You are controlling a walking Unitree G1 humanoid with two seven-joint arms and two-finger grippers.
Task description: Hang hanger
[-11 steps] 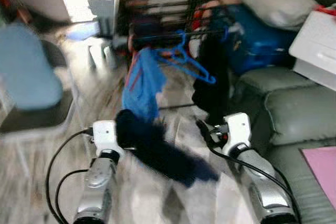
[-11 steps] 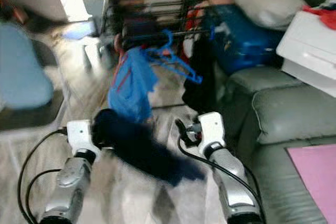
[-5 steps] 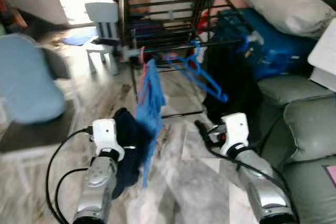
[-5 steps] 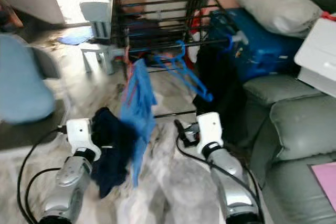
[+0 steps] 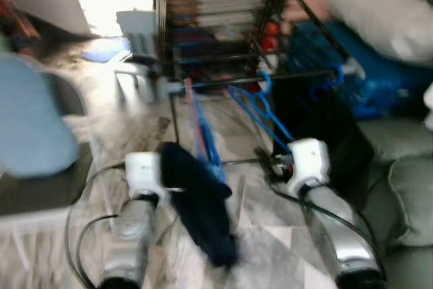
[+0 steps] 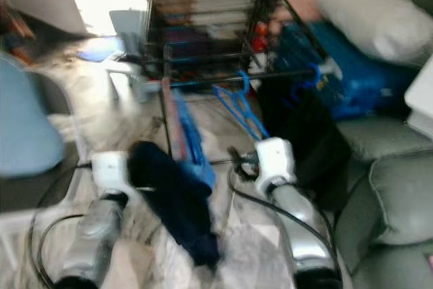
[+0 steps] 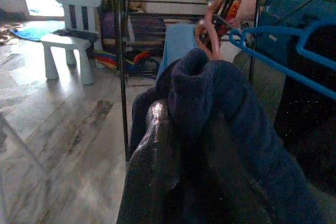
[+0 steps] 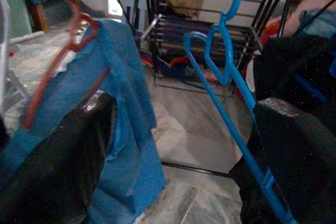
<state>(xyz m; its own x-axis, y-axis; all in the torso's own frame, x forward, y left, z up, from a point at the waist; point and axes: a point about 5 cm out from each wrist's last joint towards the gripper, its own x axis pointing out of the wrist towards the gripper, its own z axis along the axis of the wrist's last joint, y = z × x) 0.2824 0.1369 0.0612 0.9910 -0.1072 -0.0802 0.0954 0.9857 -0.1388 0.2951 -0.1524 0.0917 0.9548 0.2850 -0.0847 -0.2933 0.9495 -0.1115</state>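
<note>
Hanging the garment on the rack: the rail lies ahead of and above both hands.

A dark blue garment [image 5: 203, 208] is held in the left hand [image 5: 166, 184], whose fingers are closed on the cloth. A pink hanger hook [image 7: 212, 19] is seen just beyond the cloth in the left wrist view. The right hand [image 8: 178, 150] is spread wide and holds nothing. A blue hanger [image 5: 260, 109] is hooked on the black drying rack [image 5: 216, 32], its long side slanting down toward the right hand. The left hand is judged to need lifting forward to the rail.
</note>
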